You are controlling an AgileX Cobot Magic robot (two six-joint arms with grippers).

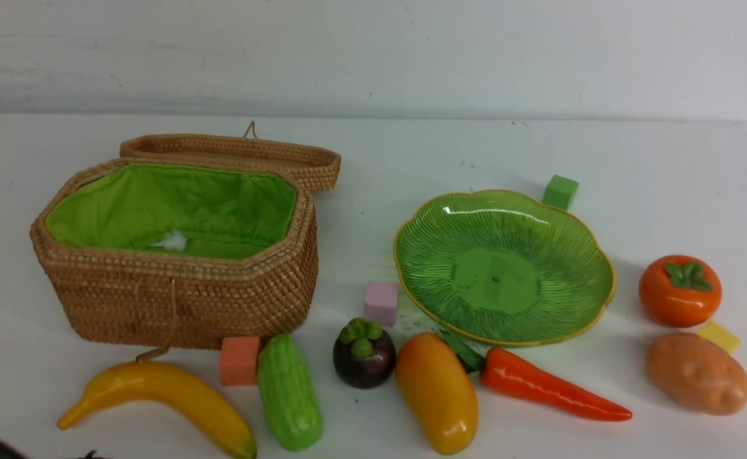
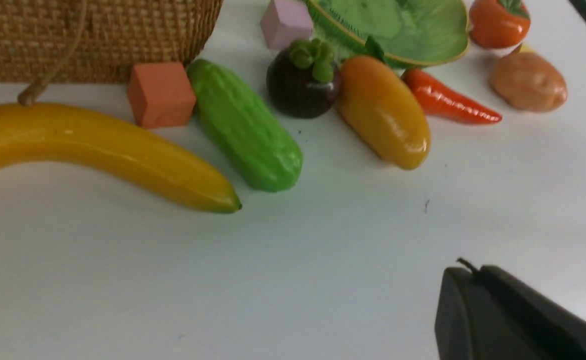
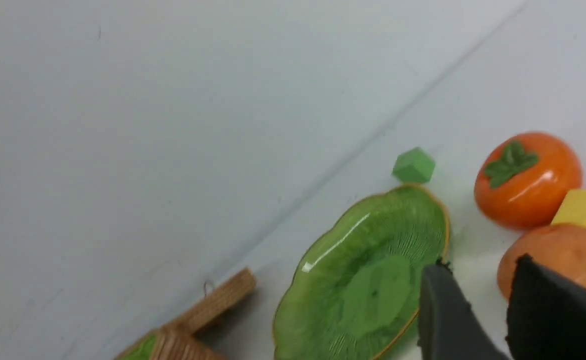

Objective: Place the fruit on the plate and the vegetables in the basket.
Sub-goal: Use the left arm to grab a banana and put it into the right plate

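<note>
In the front view the open wicker basket with green lining stands at the left and the green plate at the centre right; the plate is empty, but a small white thing lies in the basket. Along the front lie the banana, cucumber, mangosteen, mango and carrot. The persimmon and potato are at the right. My left gripper is shut and empty, over bare table near the cucumber. My right gripper is open and empty, between the plate and the potato.
Foam cubes lie about: orange against the basket's front, pink beside the plate, green behind the plate, yellow behind the potato. The basket's lid lies open behind it. A wall stands behind the table.
</note>
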